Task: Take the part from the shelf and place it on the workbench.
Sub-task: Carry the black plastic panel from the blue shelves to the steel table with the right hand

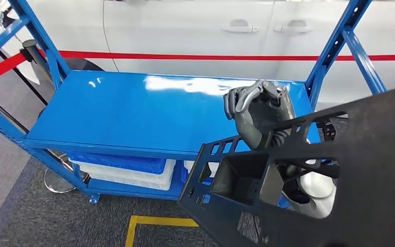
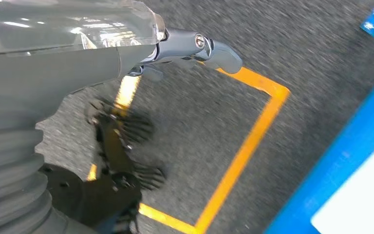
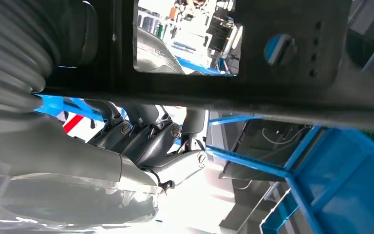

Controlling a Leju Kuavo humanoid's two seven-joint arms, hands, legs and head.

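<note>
Gripping part [image 1: 308,190], right hand [image 1: 257,110] raised

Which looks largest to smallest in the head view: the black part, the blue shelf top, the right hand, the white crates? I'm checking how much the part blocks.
1. Blue shelf top and black part: alike; the part is nearer the camera, so unranked.
2. White crates.
3. Right hand, gripping the part.

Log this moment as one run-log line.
right hand: holds black part | part: above blue workbench, not set down | left hand: hangs over floor
</note>
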